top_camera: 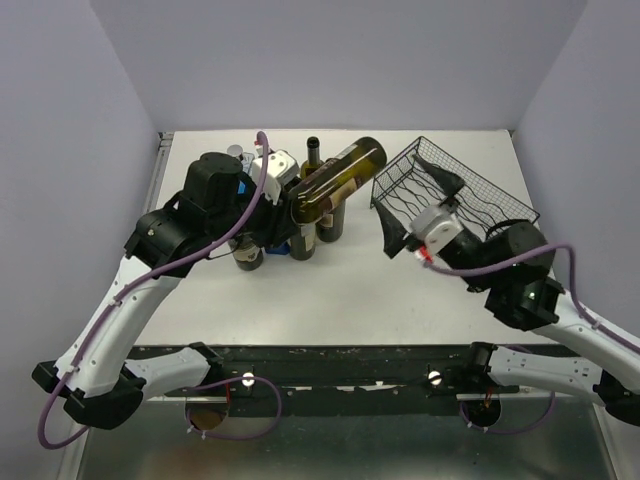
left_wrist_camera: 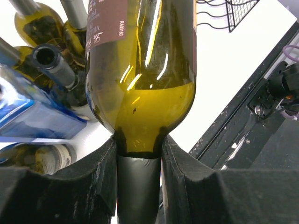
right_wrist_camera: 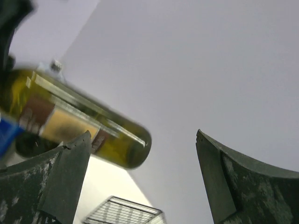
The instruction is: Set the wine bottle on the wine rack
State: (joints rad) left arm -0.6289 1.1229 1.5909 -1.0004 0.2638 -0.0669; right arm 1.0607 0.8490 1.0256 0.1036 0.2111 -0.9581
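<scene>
My left gripper (top_camera: 283, 205) is shut on the neck of a green wine bottle (top_camera: 342, 178) with a brown label. It holds the bottle nearly level above the table, base pointing right toward the wine rack (top_camera: 490, 195). In the left wrist view the fingers clamp the black-foiled neck at the gripper (left_wrist_camera: 138, 177), with the bottle (left_wrist_camera: 145, 70) above. The black wire rack sits at the back right and looks tilted. My right gripper (top_camera: 415, 205) is open and empty at the rack's left side. The right wrist view shows the gripper (right_wrist_camera: 142, 172), the bottle (right_wrist_camera: 84, 126) and the rack (right_wrist_camera: 124, 212).
Several other bottles (top_camera: 318, 225) stand in a cluster at the back centre under the held bottle, also seen in the left wrist view (left_wrist_camera: 51, 60), with a blue bottle (left_wrist_camera: 28, 112) among them. A black rail (top_camera: 350, 365) runs along the table's near edge. Walls close in on the table.
</scene>
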